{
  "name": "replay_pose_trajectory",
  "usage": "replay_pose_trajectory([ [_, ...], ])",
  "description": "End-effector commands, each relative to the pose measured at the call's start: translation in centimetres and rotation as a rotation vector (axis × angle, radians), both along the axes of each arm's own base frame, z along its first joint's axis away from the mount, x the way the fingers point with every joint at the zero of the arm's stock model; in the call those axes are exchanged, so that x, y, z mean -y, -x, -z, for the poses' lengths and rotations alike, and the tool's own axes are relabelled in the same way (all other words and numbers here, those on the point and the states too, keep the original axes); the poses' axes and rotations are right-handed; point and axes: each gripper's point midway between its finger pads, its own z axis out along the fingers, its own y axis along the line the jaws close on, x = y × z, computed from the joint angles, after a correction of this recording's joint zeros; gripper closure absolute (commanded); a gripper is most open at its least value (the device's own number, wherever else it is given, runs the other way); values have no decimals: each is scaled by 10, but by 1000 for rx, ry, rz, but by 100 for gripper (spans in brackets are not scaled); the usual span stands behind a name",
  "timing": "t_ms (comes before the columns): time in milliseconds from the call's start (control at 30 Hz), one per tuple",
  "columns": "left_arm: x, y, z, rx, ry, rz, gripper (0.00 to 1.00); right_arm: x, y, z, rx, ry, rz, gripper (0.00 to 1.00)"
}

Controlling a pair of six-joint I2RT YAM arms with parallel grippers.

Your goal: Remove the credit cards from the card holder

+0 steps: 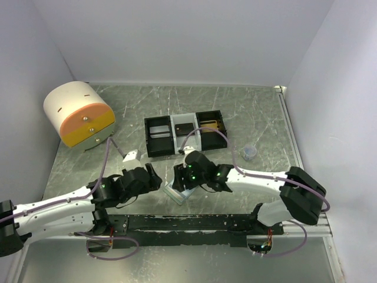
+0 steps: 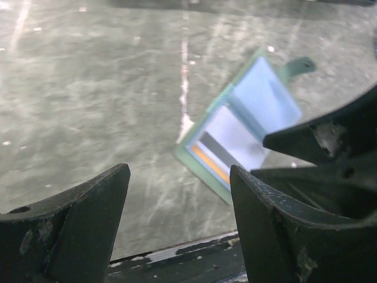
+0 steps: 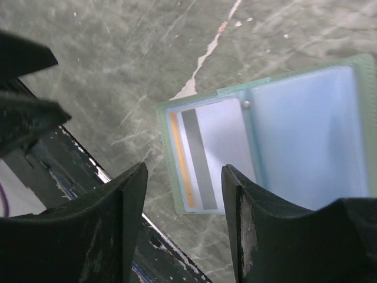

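Two pairs of fingers, both spread, nothing gripped. Left fingers (image 2: 82,224) low over the counter (image 1: 235,106), card holder (image 2: 259,97) at 4 o'clock from them. Holder open flat on counter, striped card (image 3: 215,153) tucked in one panel. Right fingers (image 3: 106,224) just above holder.

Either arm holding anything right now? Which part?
Nothing is held. The left gripper and right gripper are both open above the table; the card holder lies open on it, a credit card in one pocket.
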Motion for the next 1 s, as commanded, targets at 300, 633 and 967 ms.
replay_pose_trajectory([
  [300, -45, -9, 29, -108, -106, -118, 18, -9, -7, 26, 173, 302, -177, 35],
  [633, -43, -9, 29, -106, -66, -114, 18, -1, -1, 56, 157, 425, -231, 33],
  [967, -46, -6, 24, -94, -36, -117, 17, 6, 12, 81, 95, 431, -139, 37],
])
